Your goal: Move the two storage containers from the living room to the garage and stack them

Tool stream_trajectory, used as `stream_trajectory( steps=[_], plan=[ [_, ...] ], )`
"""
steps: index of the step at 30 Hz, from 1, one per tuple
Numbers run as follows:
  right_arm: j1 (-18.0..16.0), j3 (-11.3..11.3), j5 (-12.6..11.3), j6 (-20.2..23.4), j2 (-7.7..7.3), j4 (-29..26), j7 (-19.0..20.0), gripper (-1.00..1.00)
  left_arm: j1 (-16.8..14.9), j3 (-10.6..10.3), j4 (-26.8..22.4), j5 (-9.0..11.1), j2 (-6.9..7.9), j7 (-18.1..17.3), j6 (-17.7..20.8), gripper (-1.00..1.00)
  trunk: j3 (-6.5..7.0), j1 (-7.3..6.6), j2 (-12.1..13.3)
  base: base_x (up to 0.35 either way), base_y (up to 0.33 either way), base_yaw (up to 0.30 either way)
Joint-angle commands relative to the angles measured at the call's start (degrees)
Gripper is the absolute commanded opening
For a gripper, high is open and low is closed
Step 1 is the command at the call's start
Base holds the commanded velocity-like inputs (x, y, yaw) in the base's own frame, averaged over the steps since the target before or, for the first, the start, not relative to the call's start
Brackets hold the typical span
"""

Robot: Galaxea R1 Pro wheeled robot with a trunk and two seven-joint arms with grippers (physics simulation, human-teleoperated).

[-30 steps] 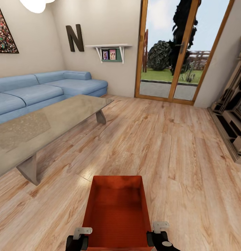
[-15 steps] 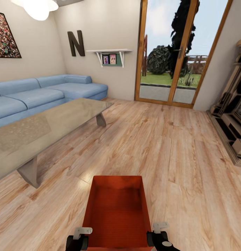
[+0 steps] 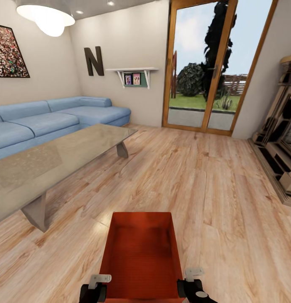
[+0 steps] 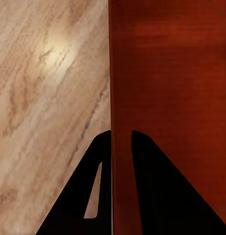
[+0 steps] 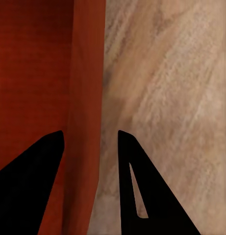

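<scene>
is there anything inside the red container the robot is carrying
No, the head view looks straight into the storage container and shows just its bare red-orange bottom and walls.

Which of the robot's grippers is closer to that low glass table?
Left. The left gripper holds the red container's wall on the glass table's side; the right gripper holds the opposite wall.

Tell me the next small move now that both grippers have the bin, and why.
Probably turn the base away and start driving out. The red bin is held off the wood floor, with the left gripper pinching one side wall and the right gripper straddling the other. Ahead lie just the glass table, sofa and patio door, no garage.
</scene>
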Motion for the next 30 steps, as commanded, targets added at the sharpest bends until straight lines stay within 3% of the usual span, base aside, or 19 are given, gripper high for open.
stream_trajectory(
  steps=[1, 30],
  plan=[
    [-0.03, -0.04, -0.21, -0.18, 0.0, 0.09, -0.47, -1.0, -0.04, 1.88, 0.0, -0.54, -0.01, 0.79, -0.22, -1.0, 0.18, -0.04, 0.0, 0.0, 0.0, 0.0],
    [-0.03, -0.04, -0.21, -0.18, 0.0, 0.09, -0.47, -1.0, -0.04, 1.88, -0.01, -0.57, -0.01, 0.79, -0.15, -1.0, 5.39, -6.41, 11.63, 0.0, 0.0, 0.0]
  ],
)
